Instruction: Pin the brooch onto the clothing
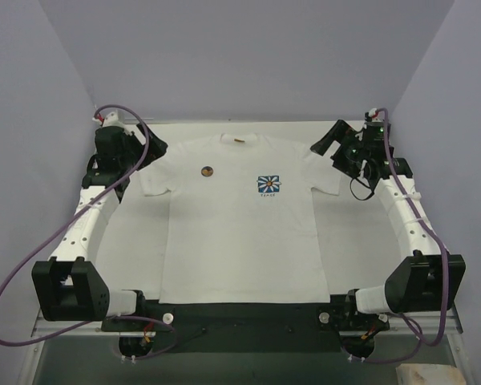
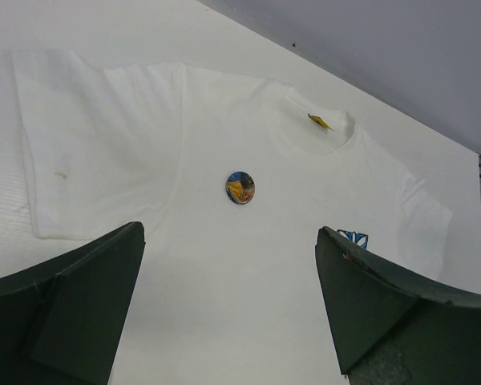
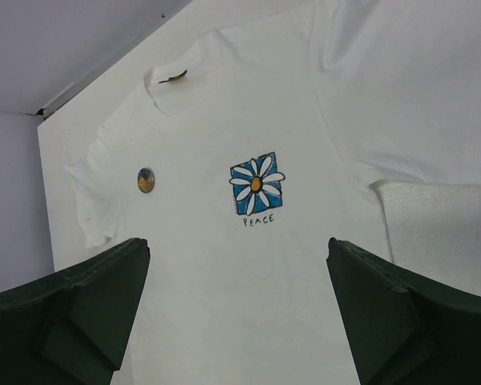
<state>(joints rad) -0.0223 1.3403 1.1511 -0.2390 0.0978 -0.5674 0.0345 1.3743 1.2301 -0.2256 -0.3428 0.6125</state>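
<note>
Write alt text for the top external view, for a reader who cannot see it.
A white T-shirt lies flat on the table, a small round brooch on its chest beside a blue daisy print. The left arm and right arm flank its sleeves, jaws holding nothing.

Both arms were folded the same way: bases at the near edge, elbows pushed out to the sides, forearms running up toward the far corners. Left arm ended far left with the left gripper turned inward toward the middle. Right arm mirrored it, right gripper far right, also aimed inward. The two grippers sat well apart, wrists pitched down. Left wrist cam: jaws spread wide, dark green fingers at the two bottom corners of the view. Right wrist cam: same pose, fingers equally wide apart. A purple cable looped off each arm
</note>
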